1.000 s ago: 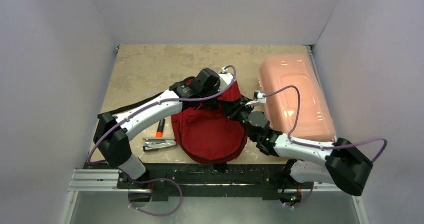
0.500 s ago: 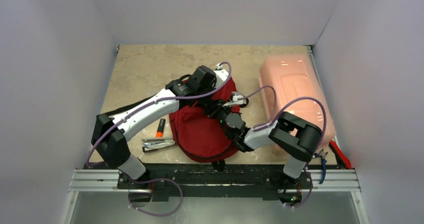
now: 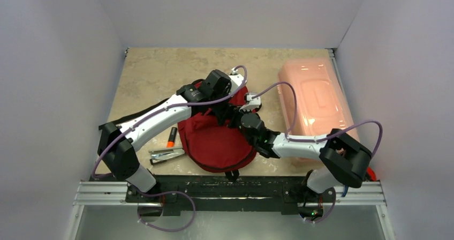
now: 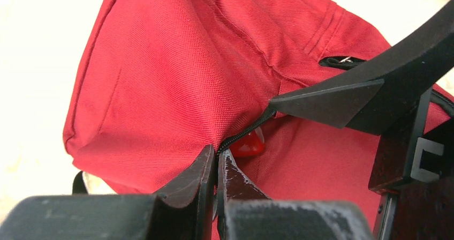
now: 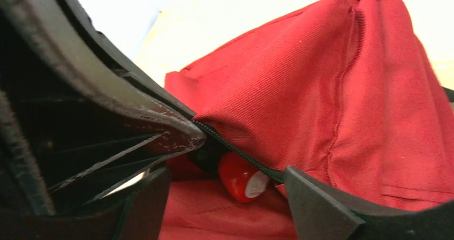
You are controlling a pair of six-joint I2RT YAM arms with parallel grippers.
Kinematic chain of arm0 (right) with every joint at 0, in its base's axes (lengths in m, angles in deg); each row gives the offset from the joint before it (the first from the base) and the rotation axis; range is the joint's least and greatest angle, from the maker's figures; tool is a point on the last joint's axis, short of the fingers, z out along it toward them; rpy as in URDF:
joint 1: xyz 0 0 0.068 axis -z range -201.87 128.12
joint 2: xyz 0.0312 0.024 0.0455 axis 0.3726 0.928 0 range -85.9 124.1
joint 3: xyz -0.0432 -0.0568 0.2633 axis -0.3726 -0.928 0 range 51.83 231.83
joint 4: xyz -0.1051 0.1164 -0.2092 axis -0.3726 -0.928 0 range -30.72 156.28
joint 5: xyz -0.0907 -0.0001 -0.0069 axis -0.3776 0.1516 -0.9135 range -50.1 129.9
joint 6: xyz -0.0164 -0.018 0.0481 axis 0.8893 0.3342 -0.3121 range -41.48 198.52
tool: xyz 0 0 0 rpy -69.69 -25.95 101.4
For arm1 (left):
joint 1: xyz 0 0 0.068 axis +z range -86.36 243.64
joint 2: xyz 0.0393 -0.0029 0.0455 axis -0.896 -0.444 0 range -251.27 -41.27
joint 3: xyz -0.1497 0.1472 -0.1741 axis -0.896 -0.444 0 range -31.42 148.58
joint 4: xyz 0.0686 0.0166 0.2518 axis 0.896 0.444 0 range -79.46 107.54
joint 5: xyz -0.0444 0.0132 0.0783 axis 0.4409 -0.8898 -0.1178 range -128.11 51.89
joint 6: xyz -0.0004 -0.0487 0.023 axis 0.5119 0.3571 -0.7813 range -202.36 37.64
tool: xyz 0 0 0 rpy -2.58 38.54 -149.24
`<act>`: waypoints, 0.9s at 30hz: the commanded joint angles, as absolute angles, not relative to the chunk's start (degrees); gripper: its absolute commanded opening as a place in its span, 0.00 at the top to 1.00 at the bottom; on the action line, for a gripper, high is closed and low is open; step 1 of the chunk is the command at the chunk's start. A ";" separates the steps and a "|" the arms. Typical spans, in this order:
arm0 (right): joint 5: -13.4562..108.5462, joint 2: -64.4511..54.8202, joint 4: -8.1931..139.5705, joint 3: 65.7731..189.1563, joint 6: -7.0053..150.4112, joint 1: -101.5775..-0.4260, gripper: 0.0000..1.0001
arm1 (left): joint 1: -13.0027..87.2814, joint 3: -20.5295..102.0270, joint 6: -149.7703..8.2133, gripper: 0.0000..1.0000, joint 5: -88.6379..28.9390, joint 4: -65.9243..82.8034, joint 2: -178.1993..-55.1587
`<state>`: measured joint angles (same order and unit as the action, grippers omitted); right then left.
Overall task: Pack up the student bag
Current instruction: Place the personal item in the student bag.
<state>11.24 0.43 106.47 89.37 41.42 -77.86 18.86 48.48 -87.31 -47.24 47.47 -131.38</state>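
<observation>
Right jaws swung over student bag [image 3: 214, 143], now wide; left jaws pinch zipper [image 4: 243, 135].

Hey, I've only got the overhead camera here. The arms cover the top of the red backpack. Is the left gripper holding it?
Observer: Yes, the left gripper is shut on the red backpack's zipper edge, holding it raised.
Operator: And the right one?
Observer: The right gripper is open, fingers spread at the opening.
Operator: Anything inside?
Observer: A glossy red object with a white end sits just under the zipper.
</observation>
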 commanded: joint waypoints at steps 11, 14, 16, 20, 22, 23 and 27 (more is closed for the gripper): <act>14.84 -0.39 95.85 88.27 40.11 -77.40 0.96 | 17.62 51.64 -84.91 1.00 -42.61 44.81 -130.04; 14.23 1.52 98.24 89.09 40.70 -77.41 1.00 | 17.64 51.62 -84.66 1.00 -41.93 44.77 -129.98; 13.18 2.10 101.91 88.94 41.42 -77.41 1.00 | 17.67 51.64 -84.30 1.00 -41.20 44.68 -129.87; 11.16 3.43 112.18 90.13 42.66 -77.42 1.00 | 17.56 51.57 -84.04 1.00 -40.46 44.61 -129.70; 11.86 5.01 117.30 92.28 44.37 -77.42 1.00 | 17.58 51.34 -84.10 1.00 -40.68 44.55 -129.53; 12.37 6.05 119.73 93.48 44.67 -77.28 1.00 | 17.52 51.35 -83.85 1.00 -41.52 44.53 -129.35; 17.83 8.73 127.08 93.12 44.00 -75.61 1.00 | 17.58 49.78 -85.64 1.00 -43.89 43.45 -127.44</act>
<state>14.21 7.33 113.22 91.66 42.18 -76.77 18.14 48.63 -86.00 -44.85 47.34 -131.29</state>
